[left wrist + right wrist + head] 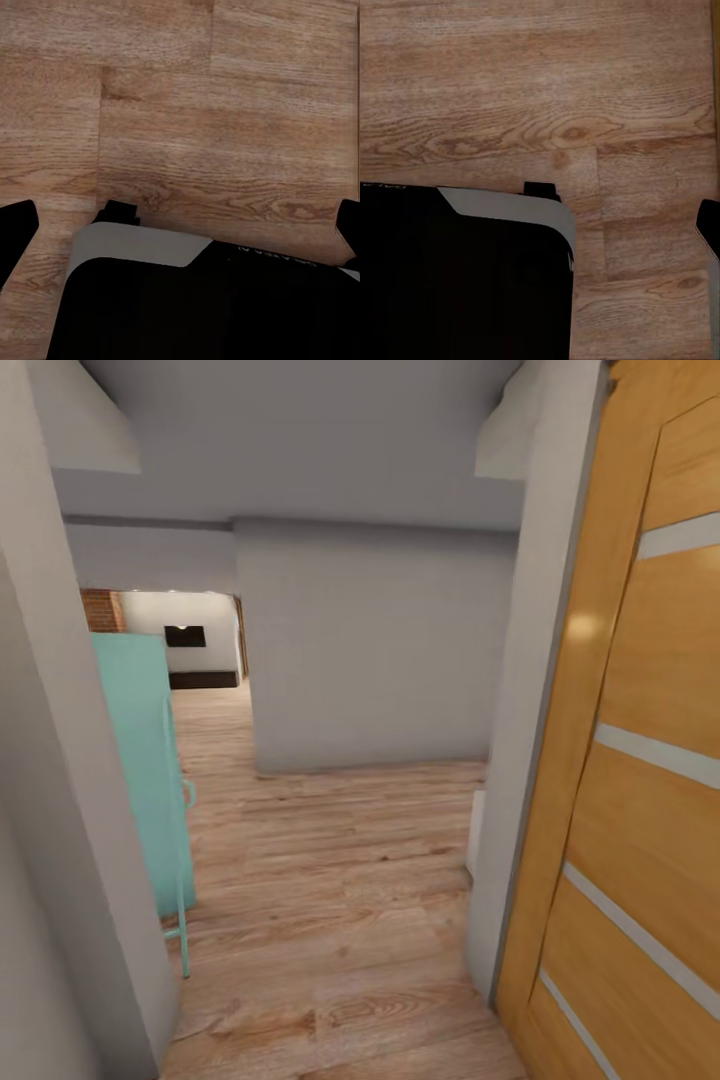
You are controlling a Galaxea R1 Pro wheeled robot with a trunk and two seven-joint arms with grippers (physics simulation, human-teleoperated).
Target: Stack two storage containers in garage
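Head view puts me in a doorway, looking down a short hall with a light wood-plank floor (330, 880) running away toward twelve o'clock. At three o'clock an open honey-coloured door (640, 760) with pale horizontal strips stands against its white frame (525, 740). At nine o'clock a pale grey wall (60, 810) crowds the edge, and just past it stands a turquoise panel (140, 760) on a thin stand. A grey wall block (370, 650) faces me at twelve o'clock, under a grey ceiling. At eleven o'clock the planks carry on into the living room (190, 630), where I see a strip of brick and a white wall with a dark rectangle on it.

Both wrist views look down on the planks and the robot's dark base (202, 307). I see dark tips at the picture edges, but I cannot tell how either gripper stands. I see no orange-red bins from here.
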